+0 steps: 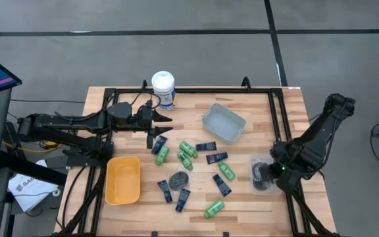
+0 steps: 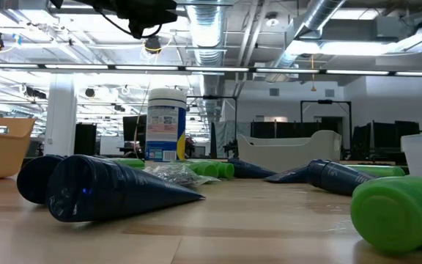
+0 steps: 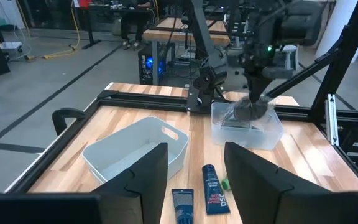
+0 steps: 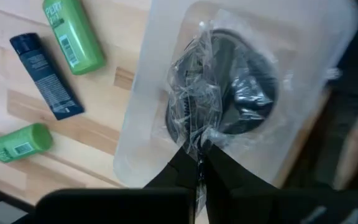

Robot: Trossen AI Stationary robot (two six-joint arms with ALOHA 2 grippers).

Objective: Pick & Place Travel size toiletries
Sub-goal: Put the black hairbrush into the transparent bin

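your right gripper (image 4: 197, 163) is clenched on a wrapped tin's (image 4: 229, 93) plastic, directly above the clear bin (image 4: 166, 37).

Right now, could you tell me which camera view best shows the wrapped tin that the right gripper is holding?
The right wrist view: the wrapped tin shows large near the middle, its wrap pinched by the right gripper. The high view shows it small, the left wrist view distant; the low view misses it.
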